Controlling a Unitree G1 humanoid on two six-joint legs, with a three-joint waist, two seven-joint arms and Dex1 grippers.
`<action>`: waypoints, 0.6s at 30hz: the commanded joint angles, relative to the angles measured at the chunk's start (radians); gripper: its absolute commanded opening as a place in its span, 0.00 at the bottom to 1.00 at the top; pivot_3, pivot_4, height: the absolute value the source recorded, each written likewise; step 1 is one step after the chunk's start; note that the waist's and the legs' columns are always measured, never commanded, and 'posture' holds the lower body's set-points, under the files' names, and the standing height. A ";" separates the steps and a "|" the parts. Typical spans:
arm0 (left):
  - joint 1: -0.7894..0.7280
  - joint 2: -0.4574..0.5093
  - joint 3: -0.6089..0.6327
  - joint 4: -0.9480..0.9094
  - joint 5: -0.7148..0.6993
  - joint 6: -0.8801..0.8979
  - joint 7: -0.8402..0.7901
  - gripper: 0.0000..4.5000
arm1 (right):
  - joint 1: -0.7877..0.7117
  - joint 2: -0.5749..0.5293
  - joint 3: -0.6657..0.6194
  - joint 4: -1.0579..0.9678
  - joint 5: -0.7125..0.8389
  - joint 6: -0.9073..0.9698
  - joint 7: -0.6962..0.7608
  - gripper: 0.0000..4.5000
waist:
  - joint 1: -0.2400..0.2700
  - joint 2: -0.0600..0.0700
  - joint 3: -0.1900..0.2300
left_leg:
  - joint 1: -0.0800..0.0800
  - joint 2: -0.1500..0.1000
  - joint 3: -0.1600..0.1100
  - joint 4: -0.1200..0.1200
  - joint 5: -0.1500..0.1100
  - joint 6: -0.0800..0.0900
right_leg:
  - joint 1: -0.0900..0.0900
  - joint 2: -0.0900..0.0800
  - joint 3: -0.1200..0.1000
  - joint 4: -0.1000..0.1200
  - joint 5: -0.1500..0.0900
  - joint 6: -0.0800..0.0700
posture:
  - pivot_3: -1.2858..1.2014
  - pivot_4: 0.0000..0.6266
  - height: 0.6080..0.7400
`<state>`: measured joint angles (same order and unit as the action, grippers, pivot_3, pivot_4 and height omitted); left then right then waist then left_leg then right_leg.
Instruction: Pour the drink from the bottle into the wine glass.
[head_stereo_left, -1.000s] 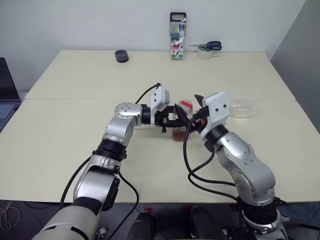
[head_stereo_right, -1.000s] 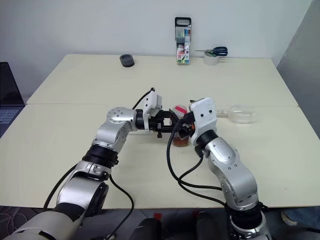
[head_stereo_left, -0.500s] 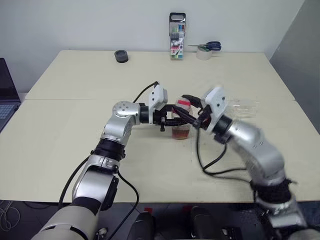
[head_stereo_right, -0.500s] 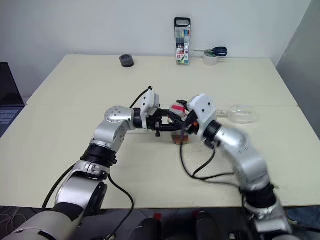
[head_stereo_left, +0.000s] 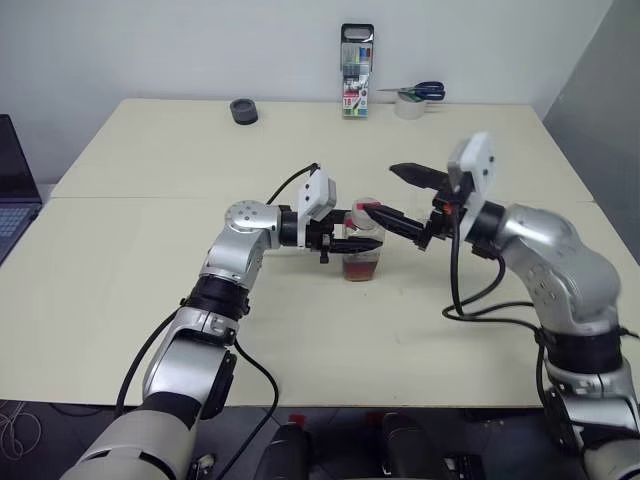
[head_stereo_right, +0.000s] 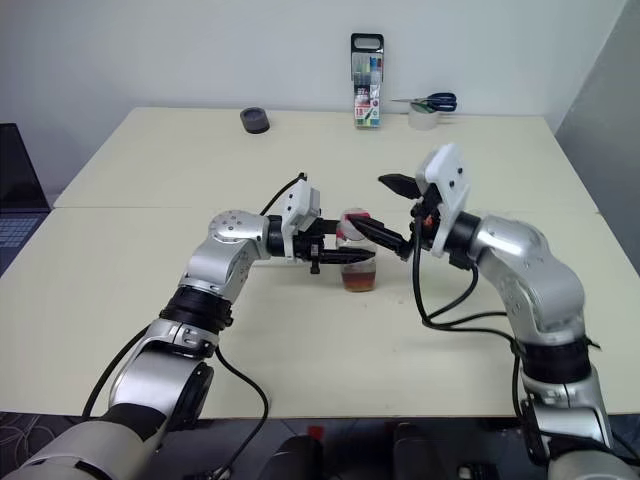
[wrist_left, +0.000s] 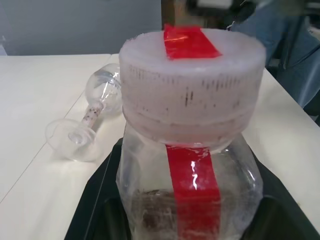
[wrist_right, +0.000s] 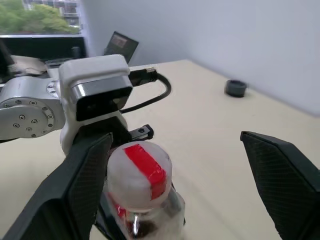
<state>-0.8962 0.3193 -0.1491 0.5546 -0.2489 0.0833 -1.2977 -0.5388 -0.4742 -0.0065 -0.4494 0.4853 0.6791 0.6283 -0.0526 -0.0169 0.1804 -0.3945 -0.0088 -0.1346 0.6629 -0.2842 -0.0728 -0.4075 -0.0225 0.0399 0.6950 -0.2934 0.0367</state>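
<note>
The bottle stands upright on the table, a small clear one with a whitish cap and a red strip over the cap and down its side. The drink is a reddish-brown layer at the bottom. My left gripper is shut on the bottle's body from the left. My right gripper is open wide just right of the cap, one fingertip close beside it. In the left wrist view the wine glass lies on its side on the table beyond the bottle.
A marker case stands at the table's far edge. A tape roll with blue scissors sits to its right and a black round object to its left. A laptop shows at the left edge.
My right gripper has drawn back from the bottle's cap, up and to the right, and now stands wider open. The left gripper and the bottle have stayed in place.
</note>
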 joint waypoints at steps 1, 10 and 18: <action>-0.038 -0.007 0.016 0.001 0.004 -0.022 0.017 0.41 | 0.068 0.054 0.017 -0.154 -0.055 0.016 -0.160 0.95 | -0.002 0.000 0.000 | 0.000 0.000 0.001 0.000 0.000 0.000 | 0.000 0.000 0.000 0.000 0.000 0.000 | 0.52 0.24 1.00; -0.065 -0.032 0.019 0.059 0.019 -0.059 0.031 0.41 | 0.176 0.275 0.219 -0.225 -0.301 -0.004 -0.475 0.95 | -0.005 0.000 0.000 | 0.002 0.001 0.002 0.000 0.001 -0.001 | 0.000 0.002 0.002 0.002 0.000 0.000 | 0.52 0.24 1.00; -0.071 -0.048 0.018 0.081 0.026 -0.079 0.037 0.41 | 0.157 0.373 0.218 -0.157 -0.369 -0.045 -0.549 0.95 | -0.005 0.000 0.000 | 0.002 0.000 0.002 0.000 0.001 -0.001 | 0.000 0.002 0.001 0.002 0.000 0.000 | 0.52 0.24 1.00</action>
<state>-0.9361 0.2764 -0.1487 0.6459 -0.2192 0.0290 -1.2666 -0.3652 -0.1129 0.2186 -0.5919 0.1304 0.6634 0.0952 -0.0576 -0.0166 0.1803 -0.3929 -0.0083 -0.1331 0.6632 -0.2835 -0.0737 -0.4079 -0.0207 0.0414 0.6969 -0.2935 0.0368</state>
